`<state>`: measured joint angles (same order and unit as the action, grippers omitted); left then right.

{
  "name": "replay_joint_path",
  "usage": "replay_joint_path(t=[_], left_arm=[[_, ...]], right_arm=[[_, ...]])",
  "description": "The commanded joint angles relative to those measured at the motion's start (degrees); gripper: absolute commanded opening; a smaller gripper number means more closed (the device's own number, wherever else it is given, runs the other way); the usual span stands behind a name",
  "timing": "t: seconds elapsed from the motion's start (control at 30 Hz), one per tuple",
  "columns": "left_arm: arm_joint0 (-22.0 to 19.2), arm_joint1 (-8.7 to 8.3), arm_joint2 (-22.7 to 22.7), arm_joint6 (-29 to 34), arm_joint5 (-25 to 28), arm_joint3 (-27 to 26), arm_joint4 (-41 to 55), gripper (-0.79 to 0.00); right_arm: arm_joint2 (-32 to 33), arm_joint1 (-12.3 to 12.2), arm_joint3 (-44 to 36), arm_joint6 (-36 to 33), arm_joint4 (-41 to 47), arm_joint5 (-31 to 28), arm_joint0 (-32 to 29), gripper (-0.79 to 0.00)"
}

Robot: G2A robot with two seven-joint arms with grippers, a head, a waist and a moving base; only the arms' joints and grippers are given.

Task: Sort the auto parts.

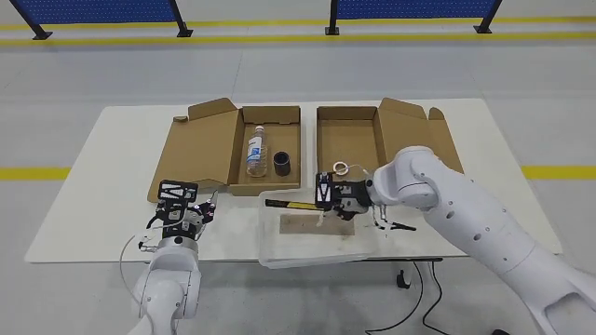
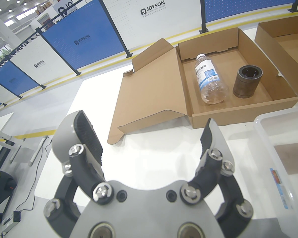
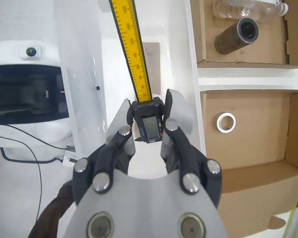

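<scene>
Grips caliper (image 3: 129, 38) by its display head in right pincer (image 3: 149, 100), above clear bin (image 1: 264, 233) near table (image 1: 112, 177) edge; holds left pincer (image 2: 144, 120) open, near left; best to lift level, swinging long scale clear of bin rim.

Yellow caliper (image 3: 134, 58) is up, clamped at its display. Dark cylinder (image 2: 247, 82) stands in one box (image 2: 238, 118), silver ring (image 3: 216, 123) lies in the other.
</scene>
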<state>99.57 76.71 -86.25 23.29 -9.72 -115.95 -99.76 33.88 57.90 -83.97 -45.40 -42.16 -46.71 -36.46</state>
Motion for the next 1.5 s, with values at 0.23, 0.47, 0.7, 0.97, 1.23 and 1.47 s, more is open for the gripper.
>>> replay_joint_path(t=[0.23,0.47,0.7,0.97,1.23,1.47], left_arm=[[0.00,0.00,0.00,0.00,0.00,0.00,0.00,0.000],[0.00,0.00,0.00,0.00,0.00,0.00,0.00,0.000],[0.00,0.00,0.00,0.00,0.00,0.00,0.00,0.000],[0.00,0.00,0.00,0.00,0.00,0.00,0.00,0.000],[0.00,0.00,0.00,0.00,0.00,0.00,0.00,0.000],[0.00,0.00,0.00,0.00,0.00,0.00,0.00,0.000]], right_arm=[[7.29,-2.55,-1.47,10.78,1.24,-3.89,-5.89,-0.785],[9.19,-3.09,-1.25,14.10,0.83,-5.95,-8.06,-0.785],[9.33,-2.85,-1.38,14.55,-0.09,-5.03,-8.36,-0.785],[12.29,-2.72,-2.58,16.17,-0.71,3.31,-8.21,-0.785],[15.58,-2.71,-2.88,16.50,-1.84,10.94,-8.05,-0.785],[18.01,-2.67,-1.36,15.49,-2.48,17.77,-8.54,-0.785]])
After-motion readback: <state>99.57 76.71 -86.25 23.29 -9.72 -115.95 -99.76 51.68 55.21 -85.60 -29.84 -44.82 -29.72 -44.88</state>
